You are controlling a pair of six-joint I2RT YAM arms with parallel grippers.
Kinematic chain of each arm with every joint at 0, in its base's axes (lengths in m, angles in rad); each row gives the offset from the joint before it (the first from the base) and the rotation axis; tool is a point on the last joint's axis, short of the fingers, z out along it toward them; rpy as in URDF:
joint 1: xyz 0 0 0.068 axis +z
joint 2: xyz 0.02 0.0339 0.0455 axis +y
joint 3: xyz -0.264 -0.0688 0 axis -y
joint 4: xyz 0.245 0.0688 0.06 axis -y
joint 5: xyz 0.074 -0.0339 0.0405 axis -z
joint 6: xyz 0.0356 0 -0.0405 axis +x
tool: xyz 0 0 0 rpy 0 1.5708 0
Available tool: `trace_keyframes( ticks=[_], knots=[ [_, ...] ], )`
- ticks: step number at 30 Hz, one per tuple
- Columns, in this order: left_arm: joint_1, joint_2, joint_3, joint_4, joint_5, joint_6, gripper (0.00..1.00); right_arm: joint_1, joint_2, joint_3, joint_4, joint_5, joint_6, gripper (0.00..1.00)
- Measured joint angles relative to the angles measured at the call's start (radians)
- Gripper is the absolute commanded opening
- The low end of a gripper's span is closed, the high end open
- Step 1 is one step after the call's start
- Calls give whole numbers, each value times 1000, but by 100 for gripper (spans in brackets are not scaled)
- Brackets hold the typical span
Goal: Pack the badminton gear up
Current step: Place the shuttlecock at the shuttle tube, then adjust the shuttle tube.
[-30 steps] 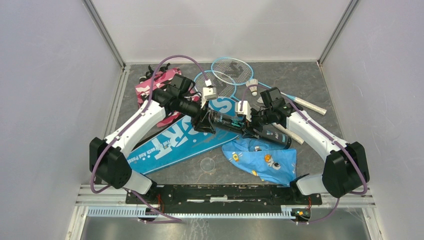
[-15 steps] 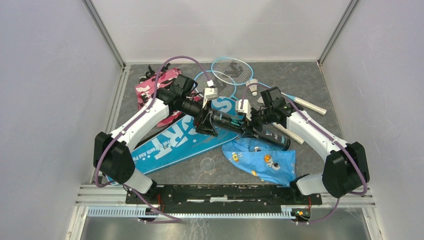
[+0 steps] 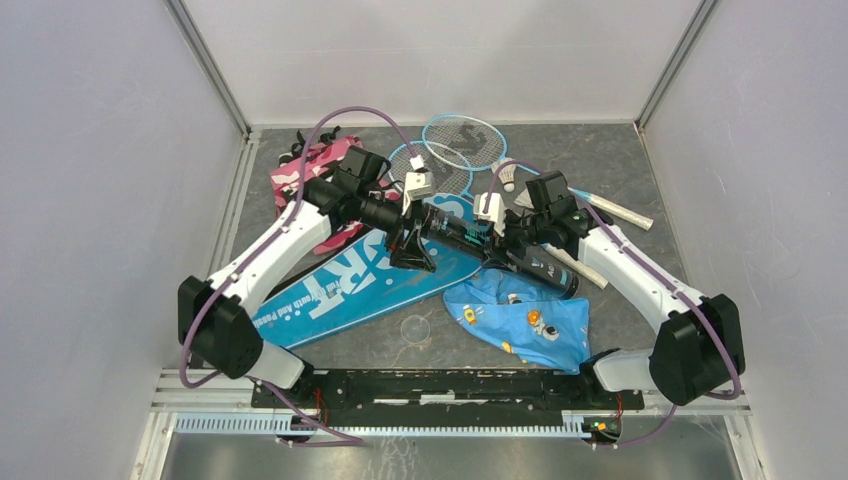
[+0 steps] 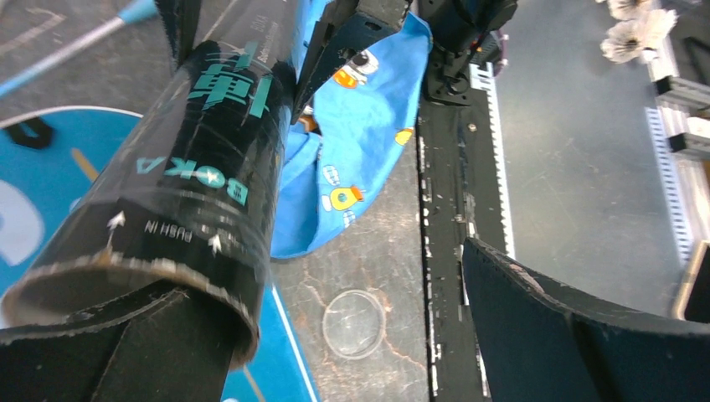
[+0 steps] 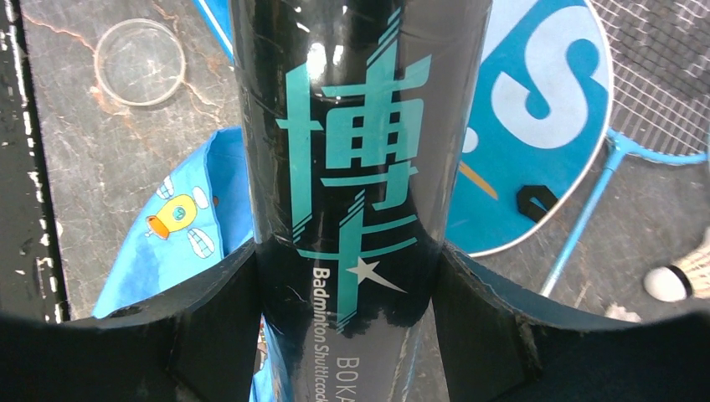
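Above the blue SPORT cover (image 3: 340, 285), my right gripper (image 5: 343, 261) pinched the black shuttlecock tube (image 3: 548, 272). My left gripper (image 4: 360, 327) was spread wide beside its open end. I thought I should hold the tube level and steady.

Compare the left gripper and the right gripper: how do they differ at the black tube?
The left gripper has its fingers spread wide, while the right gripper has its fingers closed on the black shuttlecock tube. The left gripper sits at the tube's open end, one finger close beside the rim; the right gripper clamps the printed body. Both have black fingers and attend the same tube.
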Motion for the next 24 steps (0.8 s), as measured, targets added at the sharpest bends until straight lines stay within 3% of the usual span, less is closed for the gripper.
trace_keyframes(
  ticks=[13, 19, 20, 24],
  knots=[
    [62, -175, 148, 103, -195, -13, 100, -41, -16, 132, -8, 157, 2, 0],
    [114, -188, 136, 282, -296, -224, 100, -55, -9, 235, 26, 199, 116, 0],
    [135, -187, 113, 363, -325, -335, 100, -56, -8, 268, 69, 204, 182, 0],
    [154, -179, 64, 494, -342, -477, 100, -57, -8, 290, 154, 211, 306, 0]
  ],
)
